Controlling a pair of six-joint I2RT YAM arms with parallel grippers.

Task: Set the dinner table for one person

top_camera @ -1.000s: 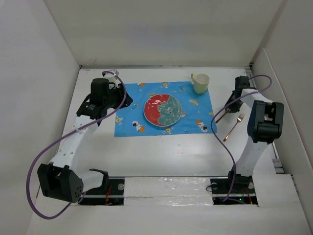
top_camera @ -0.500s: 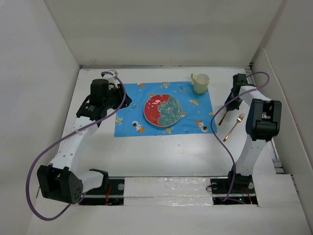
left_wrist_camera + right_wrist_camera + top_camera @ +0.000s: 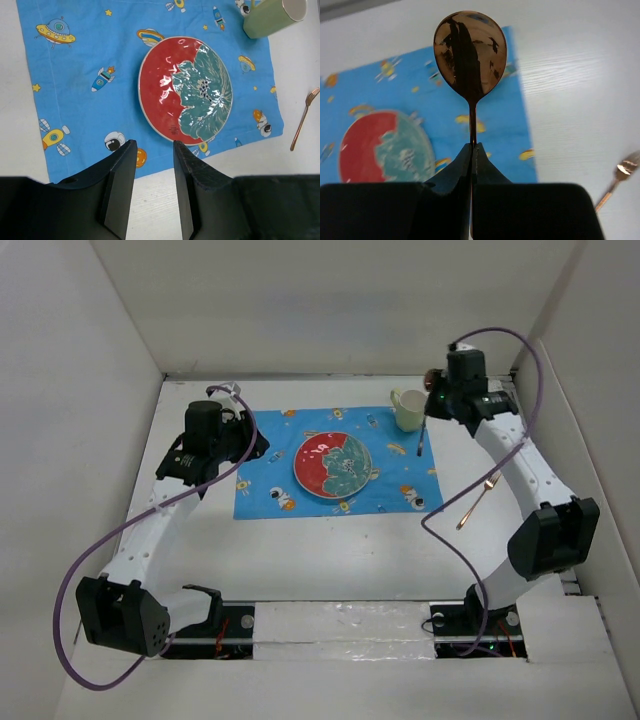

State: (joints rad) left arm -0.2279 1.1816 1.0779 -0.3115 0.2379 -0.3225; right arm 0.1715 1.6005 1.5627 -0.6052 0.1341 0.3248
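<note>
White matte dinner table (image 3: 330,550), blue cartoon-printed cloth placemat (image 3: 270,455) bearing red-and-green round plate (image 3: 331,464), right gripper (image 3: 471,146) clamped on copper spoon (image 3: 470,50), left gripper (image 3: 154,147) half-open, empty.

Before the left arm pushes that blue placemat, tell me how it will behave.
The placemat looks like thin printed cloth, so it would probably bunch or wrinkle rather than slide as one stiff sheet. The plate sits on its middle and the mug at its corner, so their weight likely pins it; a pull could drag them along.
</note>
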